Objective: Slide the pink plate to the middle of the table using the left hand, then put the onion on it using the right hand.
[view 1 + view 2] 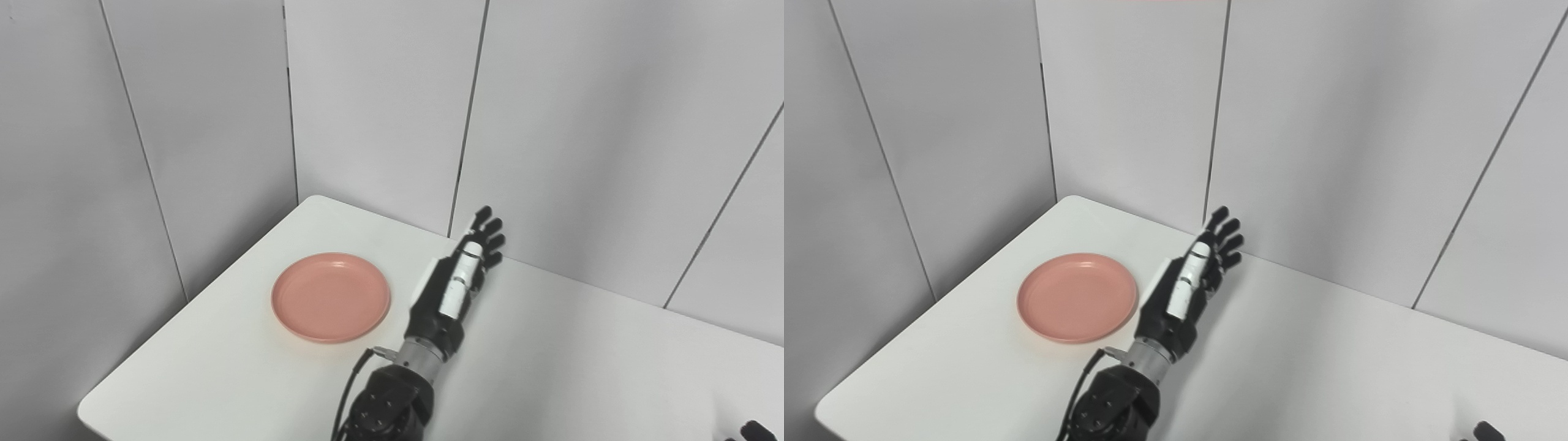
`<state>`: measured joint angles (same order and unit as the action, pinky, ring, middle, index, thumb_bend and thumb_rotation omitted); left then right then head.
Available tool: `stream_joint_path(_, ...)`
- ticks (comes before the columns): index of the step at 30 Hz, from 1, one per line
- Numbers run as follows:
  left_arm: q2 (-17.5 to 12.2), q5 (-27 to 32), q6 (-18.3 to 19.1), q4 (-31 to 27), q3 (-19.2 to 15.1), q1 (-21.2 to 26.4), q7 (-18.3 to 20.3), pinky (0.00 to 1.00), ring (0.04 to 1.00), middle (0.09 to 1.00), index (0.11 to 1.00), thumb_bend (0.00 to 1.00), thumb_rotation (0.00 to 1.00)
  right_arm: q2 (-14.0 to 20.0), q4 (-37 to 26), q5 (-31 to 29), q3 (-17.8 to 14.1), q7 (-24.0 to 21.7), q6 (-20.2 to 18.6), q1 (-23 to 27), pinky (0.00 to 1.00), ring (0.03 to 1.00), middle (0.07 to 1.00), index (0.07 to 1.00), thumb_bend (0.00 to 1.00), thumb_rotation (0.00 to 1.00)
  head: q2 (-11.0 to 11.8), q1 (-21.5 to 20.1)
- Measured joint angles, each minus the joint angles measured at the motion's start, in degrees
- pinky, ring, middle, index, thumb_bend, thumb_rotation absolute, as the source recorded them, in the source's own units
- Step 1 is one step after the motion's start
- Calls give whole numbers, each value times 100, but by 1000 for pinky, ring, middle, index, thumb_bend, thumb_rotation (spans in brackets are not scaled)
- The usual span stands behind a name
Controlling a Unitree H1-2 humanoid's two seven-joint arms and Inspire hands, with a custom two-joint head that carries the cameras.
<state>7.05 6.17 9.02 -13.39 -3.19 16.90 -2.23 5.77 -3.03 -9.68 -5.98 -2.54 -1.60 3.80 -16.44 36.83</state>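
1. Left hand [456, 278]: arm enters at the bottom edge, fingers extended and spread, holding nothing, raised just right of the plate, apart from it.
2. Right hand [756, 430]: only dark fingertips at the bottom right corner; state cannot be told.
3. Pink plate [331, 297]: empty, on the white table [582, 355], toward its left corner.
4. Onion: not visible.

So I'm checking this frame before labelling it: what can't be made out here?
- Onion: not in either eye view.
- Right hand: cut off by the bottom right corner; open or shut is unreadable.
- Left hand: edge-on beside the pink plate, palm side hidden.
- White table: near and right edges run out of frame.
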Motion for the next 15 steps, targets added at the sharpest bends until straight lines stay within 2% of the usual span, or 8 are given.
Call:
stream_joint_path(3, -117, 4, -5, -135, -208, 45, -74, 977, 977, 988, 973, 402, 1000, 5, 0, -2, -6, -3, 0, -2, 646, 809, 852, 793, 273, 963, 26, 52)
stream_joint_path(7, -148, 78, -18, -342, -480, 77, -225, 968, 973, 988, 987, 402, 1000, 6, 2, 5, -2, -1, 0, 4, 634, 801, 849, 790, 248, 962, 26, 53)
stream_joint_path(15, -560, 131, -62, -816, -1138, 165, -580, 977, 979, 988, 991, 361, 1000, 10, 23, 7, -20, 1, -1, 25, 609, 780, 832, 769, 214, 981, 18, 105)
